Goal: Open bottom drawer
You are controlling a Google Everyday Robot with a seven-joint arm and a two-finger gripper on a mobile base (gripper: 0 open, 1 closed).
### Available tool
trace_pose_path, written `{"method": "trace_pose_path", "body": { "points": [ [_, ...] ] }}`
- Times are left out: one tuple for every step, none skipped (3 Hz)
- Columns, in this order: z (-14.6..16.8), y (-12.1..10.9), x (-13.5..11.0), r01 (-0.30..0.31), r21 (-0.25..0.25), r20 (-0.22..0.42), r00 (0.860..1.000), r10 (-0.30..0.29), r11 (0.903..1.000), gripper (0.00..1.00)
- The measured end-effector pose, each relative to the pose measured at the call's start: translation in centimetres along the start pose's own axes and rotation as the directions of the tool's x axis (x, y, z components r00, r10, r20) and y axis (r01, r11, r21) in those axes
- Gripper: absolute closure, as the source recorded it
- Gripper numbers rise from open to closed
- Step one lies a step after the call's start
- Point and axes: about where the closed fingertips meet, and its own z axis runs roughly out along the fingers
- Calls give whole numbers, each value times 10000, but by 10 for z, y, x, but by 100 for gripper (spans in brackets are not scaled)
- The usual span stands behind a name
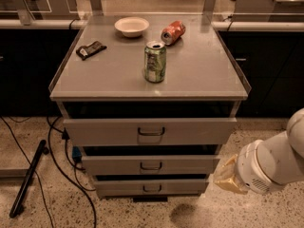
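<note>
Approach step. The bottom drawer is the lowest and narrowest of three grey fronts, just above the floor, with its small loop handle at centre. Nothing is touching it, and by the look of it the pull is not yet begun.

The gripper hangs low at the cabinet's right, just beside the right ends of the middle and bottom fronts. It is apart from the handle and off to one side. Whether it is spread or closed I cannot tell, because only a yellowish tip shows ahead of the white arm.

Next move, as I judge it: travel left and slightly down to the handle's level, hook or pinch the loop, then pull straight out.

Hard to make out:
- The arm is cut off at the right edge.
- The drawer interiors are dark bands.
- I cannot say whether the bottom front sits fully home.

On top, well clear of the work, are a green can, a red can lying on its side, a bowl and a dark packet.
</note>
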Motion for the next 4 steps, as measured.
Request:
{"method": "trace_pose_path", "body": {
  "points": [
    [2,0,1,15,35,13,10000,-15,10000,100],
    [30,-2,17,201,479,176,9996,-210,9987,100],
    [93,0,46,417,765,635,9969,-466,9962,100],
    [148,-14,60,299,1024,1143,9926,-416,9943,100]
  ]
}}
